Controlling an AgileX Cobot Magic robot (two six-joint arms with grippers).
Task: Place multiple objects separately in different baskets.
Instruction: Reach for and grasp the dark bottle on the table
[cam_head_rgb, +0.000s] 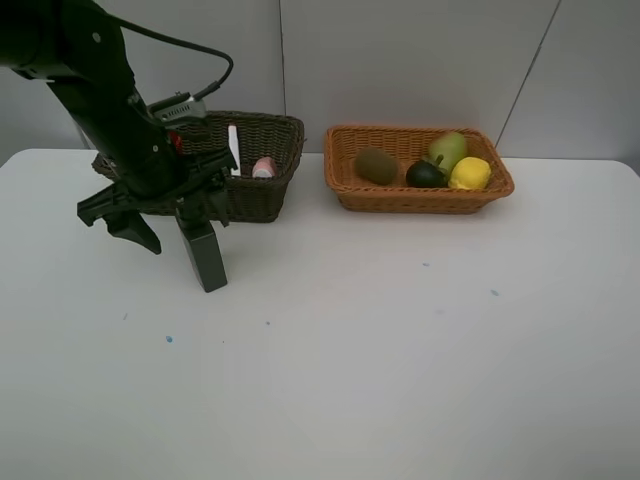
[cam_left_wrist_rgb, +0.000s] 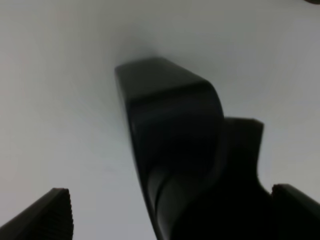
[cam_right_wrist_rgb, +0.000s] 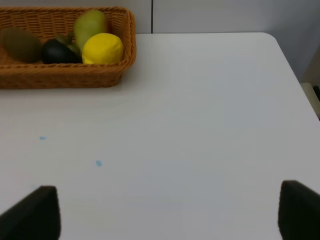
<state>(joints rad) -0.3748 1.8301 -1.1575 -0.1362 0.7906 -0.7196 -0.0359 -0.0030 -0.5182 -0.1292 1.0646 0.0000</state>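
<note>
One item remains on the table: the dark green bottle (cam_head_rgb: 203, 256), upright near-left, between the wide-open, empty left gripper (cam_head_rgb: 170, 235) jaws. Farther back, the dark basket (cam_head_rgb: 262, 160) holds marker and pink bottle (partly hidden); the orange basket (cam_head_rgb: 417, 168), far right, holds four fruits. The right gripper (cam_right_wrist_rgb: 165, 210) is open, empty.

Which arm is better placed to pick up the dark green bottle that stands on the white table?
The left. Its open left gripper is right at the dark green bottle, in front of the dark brown woven basket. The right gripper is open over bare white table, near the orange-tan basket.
</note>
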